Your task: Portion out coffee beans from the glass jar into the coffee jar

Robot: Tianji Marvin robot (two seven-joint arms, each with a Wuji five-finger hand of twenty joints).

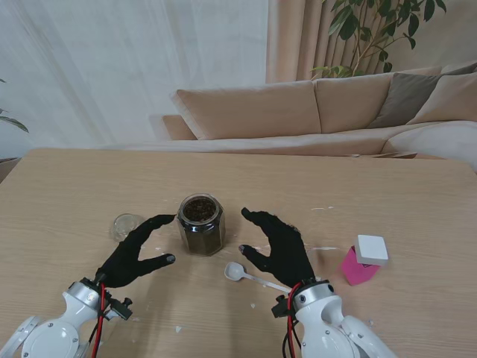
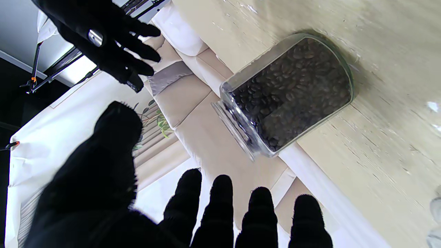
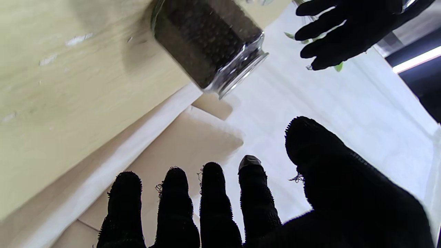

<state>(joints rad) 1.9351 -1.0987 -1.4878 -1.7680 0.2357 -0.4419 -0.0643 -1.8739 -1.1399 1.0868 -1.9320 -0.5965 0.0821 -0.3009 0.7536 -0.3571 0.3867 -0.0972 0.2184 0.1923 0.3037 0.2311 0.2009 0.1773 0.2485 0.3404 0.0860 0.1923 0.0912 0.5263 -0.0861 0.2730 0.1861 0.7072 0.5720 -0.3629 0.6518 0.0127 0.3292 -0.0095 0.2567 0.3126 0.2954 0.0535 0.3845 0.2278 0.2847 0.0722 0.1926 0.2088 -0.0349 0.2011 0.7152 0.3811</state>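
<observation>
On the tabletop [image 1: 238, 175], the open glass jar [image 1: 201, 224] of beans stands upright at centre. The left hand [image 1: 138, 252] at its eight o'clock and right hand [image 1: 277, 246] at four o'clock flank it, fingers spread, empty. Judged: pre-grasp; next, take the white spoon [image 1: 246, 274] and scoop.

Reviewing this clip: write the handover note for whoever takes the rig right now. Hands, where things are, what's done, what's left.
Left hand: open, holding nothing, just left of the glass jar.
Right hand: open, holding nothing, right of the jar.
Glass jar: upright, lid off, full of beans, between the hands.
White spoon: on the table by the right hand.
Small clear glass piece: left of the jar, possibly the lid.
Pink container with white cap: far right.
Done: no beans visibly moved. Left: all portioning.
</observation>
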